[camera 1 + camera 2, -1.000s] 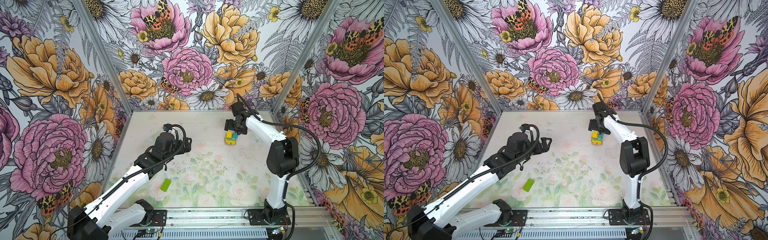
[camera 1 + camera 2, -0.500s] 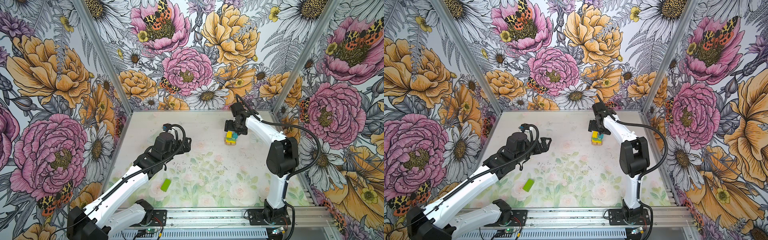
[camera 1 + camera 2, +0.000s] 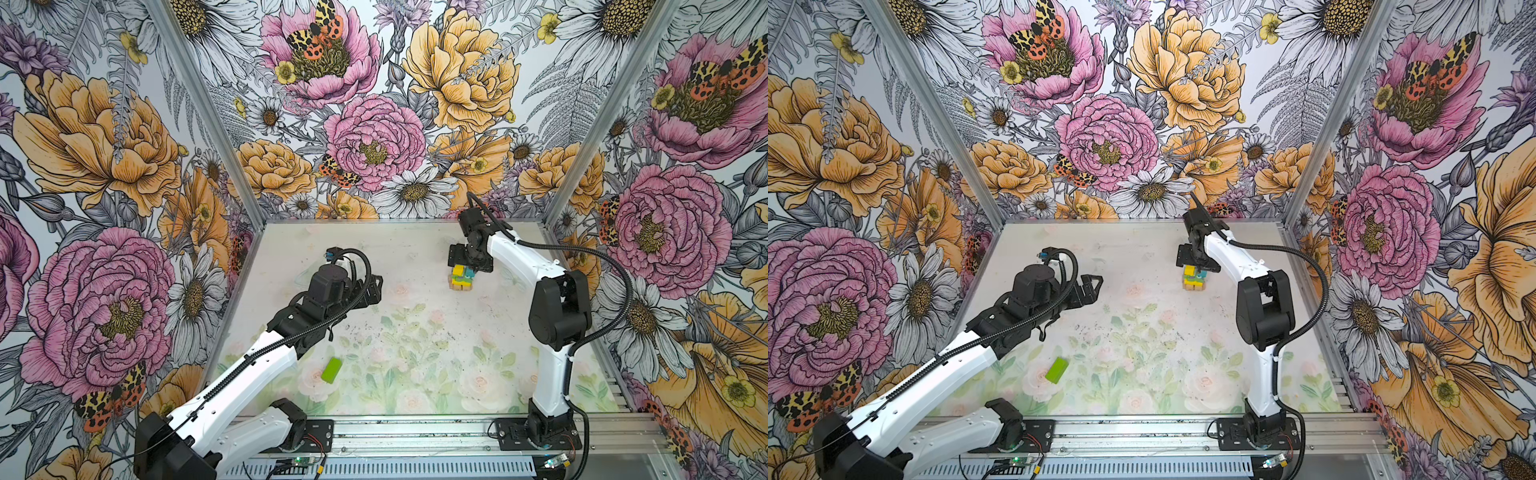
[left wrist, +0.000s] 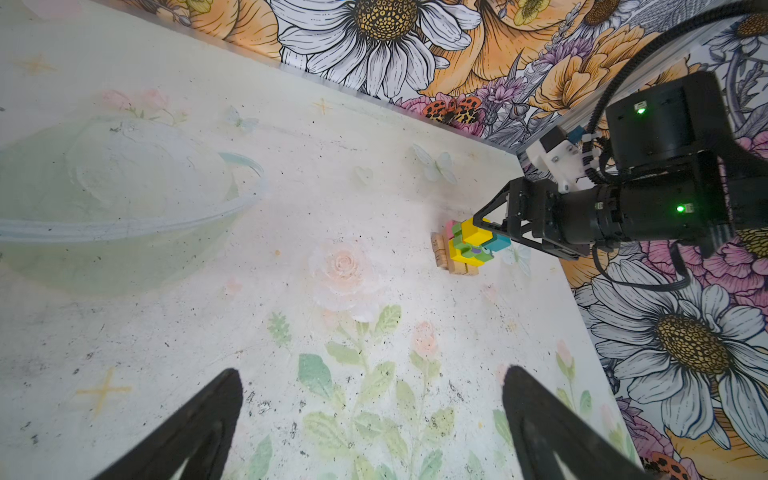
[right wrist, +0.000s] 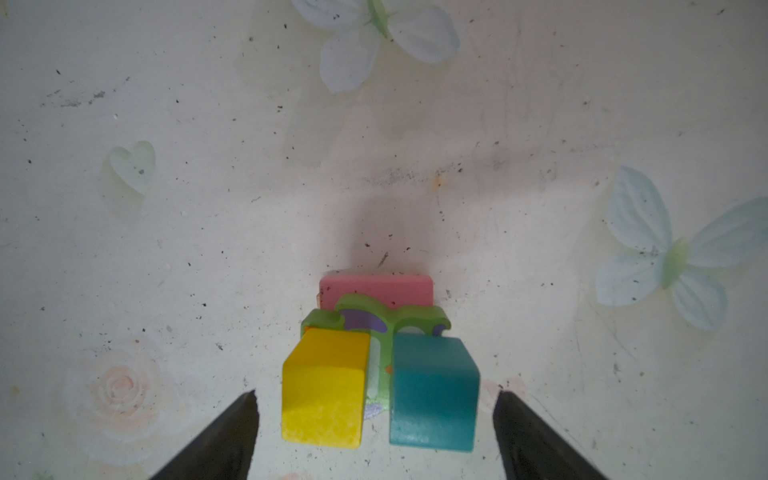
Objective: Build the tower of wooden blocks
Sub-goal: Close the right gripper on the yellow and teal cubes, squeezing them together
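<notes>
The pale floral table (image 3: 415, 249) carries everything. The left gripper (image 4: 372, 372) hangs over its middle left, jaws spread wide on nothing. The right gripper (image 5: 374, 399) hovers over the tower (image 3: 461, 279) at the far right, jaws spread either side of its top, touching neither block. The lime-green block (image 3: 331, 370) lies alone near left, well apart. The tower's tan bars (image 4: 451, 259) sit lowest, then a pink block (image 5: 376, 289) and a green owl-printed piece (image 5: 386, 320), with a yellow block (image 5: 324, 395) and a teal block (image 5: 434, 395) topmost. Marks on the bar ends are too small to read.

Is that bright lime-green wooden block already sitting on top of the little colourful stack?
No, the lime-green wooden block lies alone on the table, far from the stack.
</notes>
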